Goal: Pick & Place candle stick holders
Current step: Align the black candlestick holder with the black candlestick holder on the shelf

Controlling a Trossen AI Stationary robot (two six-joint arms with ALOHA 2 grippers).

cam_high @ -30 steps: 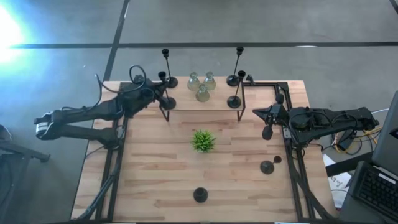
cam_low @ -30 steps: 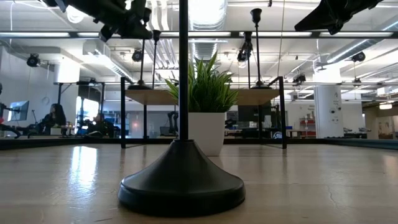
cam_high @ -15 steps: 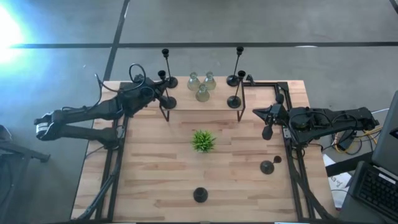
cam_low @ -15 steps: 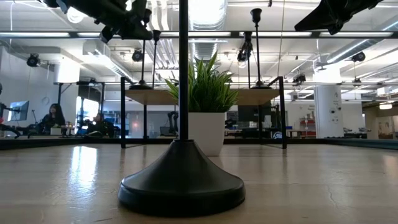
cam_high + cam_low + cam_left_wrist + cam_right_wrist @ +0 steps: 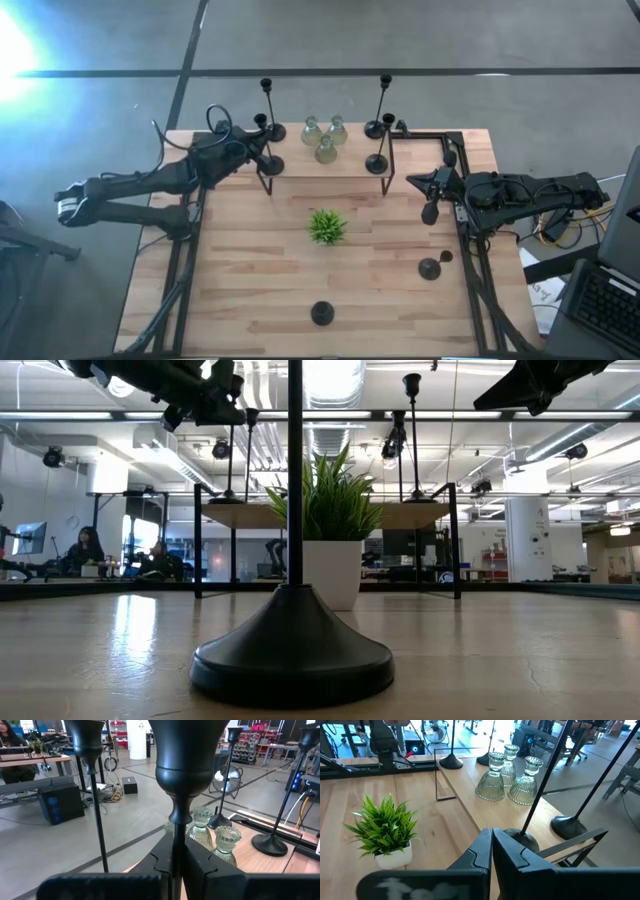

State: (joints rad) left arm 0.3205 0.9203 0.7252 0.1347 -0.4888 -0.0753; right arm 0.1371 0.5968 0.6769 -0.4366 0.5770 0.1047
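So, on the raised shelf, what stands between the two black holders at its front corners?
In the high view, three clear glass holders stand between the left front holder and right front holder.

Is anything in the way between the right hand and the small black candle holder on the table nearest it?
Nothing visible. Only bare table lies between the right hand and that candle holder; the plant stands well aside.

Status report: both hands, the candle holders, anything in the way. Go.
Left hand shut on a black candle holder stem at the raised shelf. Right hand shut, empty, hovering right of the shelf. Two holders on the lower table. Plant mid-table.
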